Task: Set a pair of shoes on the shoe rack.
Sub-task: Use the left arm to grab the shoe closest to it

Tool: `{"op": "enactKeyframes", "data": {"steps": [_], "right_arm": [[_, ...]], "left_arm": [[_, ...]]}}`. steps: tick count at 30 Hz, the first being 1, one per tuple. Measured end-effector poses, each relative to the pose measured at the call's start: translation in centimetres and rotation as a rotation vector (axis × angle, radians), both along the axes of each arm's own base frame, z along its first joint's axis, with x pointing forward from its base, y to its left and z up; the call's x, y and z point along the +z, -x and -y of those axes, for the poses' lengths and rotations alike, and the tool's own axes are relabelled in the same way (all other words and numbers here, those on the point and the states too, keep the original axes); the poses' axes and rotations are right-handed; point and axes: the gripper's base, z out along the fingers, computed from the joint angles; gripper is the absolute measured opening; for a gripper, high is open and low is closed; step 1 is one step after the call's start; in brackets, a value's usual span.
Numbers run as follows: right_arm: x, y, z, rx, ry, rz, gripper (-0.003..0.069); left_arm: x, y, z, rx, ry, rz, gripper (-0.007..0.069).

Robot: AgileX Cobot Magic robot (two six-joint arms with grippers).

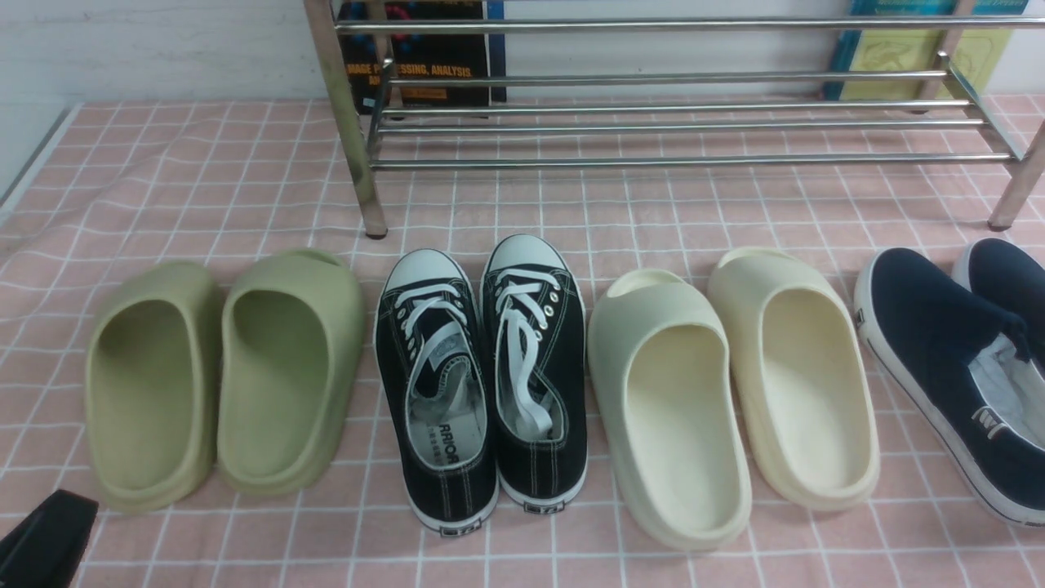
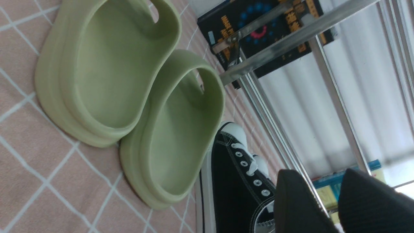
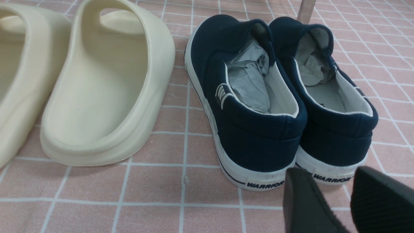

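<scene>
The pair of shoes, black lace-up sneakers (image 1: 482,376) with white toe caps, stands side by side in the middle of the row with toes toward the shoe rack (image 1: 669,122). The rack is silver tubing at the back and holds nothing. My left gripper (image 2: 319,172) is open and empty, low at the near left. One of its fingers (image 1: 45,539) shows in the front view's corner, and the nearer sneaker (image 2: 233,181) lies just beyond it. My right gripper (image 3: 327,170) is open and empty just behind the heels of the navy slip-ons (image 3: 278,106).
Green foam slippers (image 1: 229,376) sit left of the sneakers and cream slippers (image 1: 727,392) sit right of them. Navy slip-ons (image 1: 947,351) are at the far right. Books (image 1: 424,57) lean behind the rack. A pink checked cloth (image 1: 204,180) covers the table.
</scene>
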Motion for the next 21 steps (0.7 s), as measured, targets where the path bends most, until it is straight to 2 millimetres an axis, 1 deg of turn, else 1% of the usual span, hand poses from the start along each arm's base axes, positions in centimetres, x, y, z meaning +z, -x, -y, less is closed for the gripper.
{"op": "enactKeyframes", "data": {"steps": [6, 8, 11, 12, 13, 14, 15, 17, 18, 19, 20, 21], "right_arm": [[0.0, 0.0, 0.0, 0.000, 0.000, 0.000, 0.0237], [0.0, 0.0, 0.0, 0.000, 0.000, 0.000, 0.0237], [0.0, 0.0, 0.0, 0.000, 0.000, -0.001, 0.0237], [0.0, 0.0, 0.0, 0.000, 0.000, -0.001, 0.0237], [0.0, 0.0, 0.0, 0.000, 0.000, -0.001, 0.0237], [0.0, 0.0, 0.0, 0.000, 0.000, -0.001, 0.0237], [0.0, 0.0, 0.0, 0.000, 0.000, -0.001, 0.0237], [0.0, 0.0, 0.0, 0.000, 0.000, -0.001, 0.0237], [0.0, 0.0, 0.0, 0.000, 0.000, -0.001, 0.0237], [0.0, 0.0, 0.0, 0.000, 0.000, -0.001, 0.0237], [0.0, 0.0, 0.0, 0.000, 0.000, -0.001, 0.0237], [0.0, 0.0, 0.0, 0.000, 0.000, -0.001, 0.0237]], "left_arm": [[0.3, 0.0, -0.2, 0.025, -0.004, 0.034, 0.0239], [1.4, 0.1, -0.1, 0.013, -0.080, 0.058, 0.0239], [5.5, 1.2, 0.4, -0.032, -0.350, 0.125, 0.0231], [7.5, 1.7, 0.6, -0.056, -0.451, 0.127, 0.0215], [8.8, 1.9, 0.7, -0.073, -0.513, 0.112, 0.0196], [10.1, 1.9, 0.8, -0.099, -0.580, 0.057, 0.0165], [10.9, 1.3, 0.7, -0.125, -0.623, -0.019, 0.0134], [12.4, 0.1, 0.3, -0.161, -0.703, -0.207, 0.0063], [13.0, -0.9, 0.0, -0.191, -0.739, -0.335, 0.0030], [13.1, -1.0, -0.1, -0.189, -0.754, -0.360, 0.0022], [13.5, -1.9, -0.5, -0.211, -0.787, -0.468, 0.0010], [13.9, -3.2, -0.9, -0.243, -0.831, -0.611, 0.0002]]}}
